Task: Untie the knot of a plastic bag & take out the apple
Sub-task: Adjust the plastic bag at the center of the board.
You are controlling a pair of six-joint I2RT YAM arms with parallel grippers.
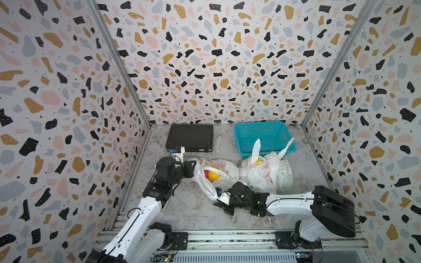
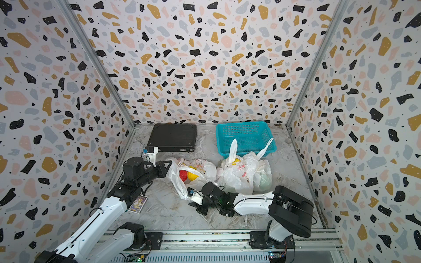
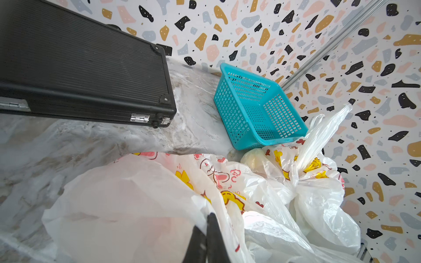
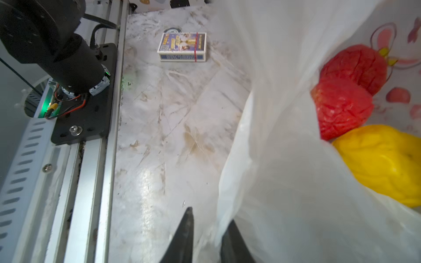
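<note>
Knot stage looks finished on the open bag [image 1: 224, 167] at table centre: its mouth gapes toward 6 o'clock, so the take-out step is in hand. A red fruit [image 4: 344, 109], likely the apple, sits just inside the mouth, touching a yellow fruit [image 4: 382, 159]. A second red lump lies behind it, and I can't tell which is the apple.

Left gripper [image 3: 205, 227] is at the bag's 9 o'clock rim, fingers pressed together on a fold of film and holding that side up. Right gripper [image 4: 209, 215] is low at the bag's 6 o'clock, by the trailing handle. Its fingers are apart with a moderate gap and grip nothing; film brushes one finger.

Next move, my read: the right gripper lifts clear of the handle, spreads wider, enters the mouth heading 12 o'clock and closes on the red fruit. The left pinch has to hold or the mouth collapses.

Edges and room:
- A tied bag [image 1: 262, 177] touches the open one at 3 o'clock, so there's no room there.
- The teal basket [image 1: 259, 124] is at 1 o'clock and the black case [image 1: 190, 136] at 11 o'clock, both near the back wall.
- A small card box [image 2: 137, 203] sits at 8 o'clock, under the left arm.
- Bare table [image 1: 193, 216] from 6 to 7 o'clock, up to the front rail, is the best way out.
</note>
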